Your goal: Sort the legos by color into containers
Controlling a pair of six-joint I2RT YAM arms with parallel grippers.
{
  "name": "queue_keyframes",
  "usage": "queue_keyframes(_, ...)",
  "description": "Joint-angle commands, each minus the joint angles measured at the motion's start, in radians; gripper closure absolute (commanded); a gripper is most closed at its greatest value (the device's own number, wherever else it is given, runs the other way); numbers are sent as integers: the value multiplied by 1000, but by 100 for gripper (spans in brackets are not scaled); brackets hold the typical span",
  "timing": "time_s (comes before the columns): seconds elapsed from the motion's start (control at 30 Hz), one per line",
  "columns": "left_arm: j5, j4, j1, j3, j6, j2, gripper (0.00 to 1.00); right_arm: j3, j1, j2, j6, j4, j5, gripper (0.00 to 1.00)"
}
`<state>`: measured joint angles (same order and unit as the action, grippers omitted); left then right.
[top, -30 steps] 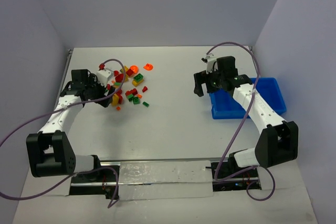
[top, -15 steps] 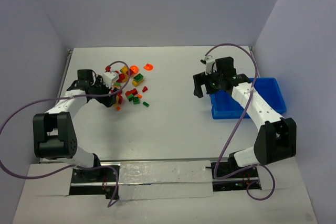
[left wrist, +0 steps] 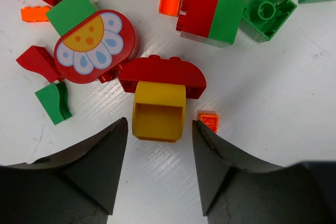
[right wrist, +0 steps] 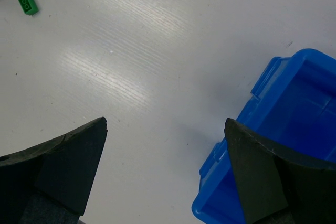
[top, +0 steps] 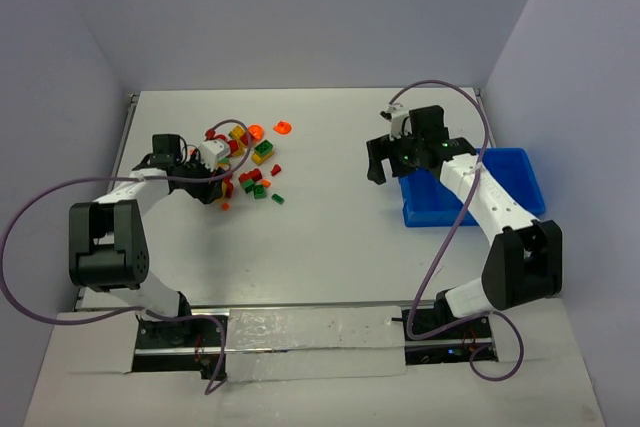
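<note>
The legos (top: 250,162) lie in a loose pile of red, green, yellow and orange at the back left of the table. My left gripper (top: 216,181) is low at the pile's near-left edge. In the left wrist view the left gripper (left wrist: 159,129) is open, and a yellow brick (left wrist: 158,111) lies just ahead of its tips, under a red arched brick (left wrist: 161,74). A tiny orange piece (left wrist: 209,120) touches the right fingertip. My right gripper (top: 390,167) hangs wide open and empty beside the left end of the blue containers bin (top: 440,217), also seen as the bin (right wrist: 283,129).
A round flower-printed red piece (left wrist: 94,45) and a red-and-green block (left wrist: 212,9) lie close to the yellow brick. One green brick (right wrist: 26,1) lies apart toward the table's middle. Grey walls stand at the back and on both sides.
The left jaws have narrowed around the spot in front of the yellow brick, and the left arm's elbow has swung forward. The right arm has barely moved.
</note>
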<state>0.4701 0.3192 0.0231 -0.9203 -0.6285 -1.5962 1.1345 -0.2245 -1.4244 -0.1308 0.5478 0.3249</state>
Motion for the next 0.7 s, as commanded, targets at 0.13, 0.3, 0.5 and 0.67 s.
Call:
queue_keyframes(0.13, 36, -52, -2, -16, -21, 9, 61, 69, 2, -26, 28, 8, 60, 0)
queue_keyframes(0.3, 27, -47, -3, -4, -28, 40, 69, 81, 2, -44, 69, 5, 170, 0)
queue_keyframes(0.5, 103, 48, -5, -45, -73, 169, 94, 96, 1, -52, 143, -26, 316, 0)
queue_keyframes(0.67, 197, 101, -70, -33, -78, 368, 100, 104, -7, -88, 279, -90, 476, 0)
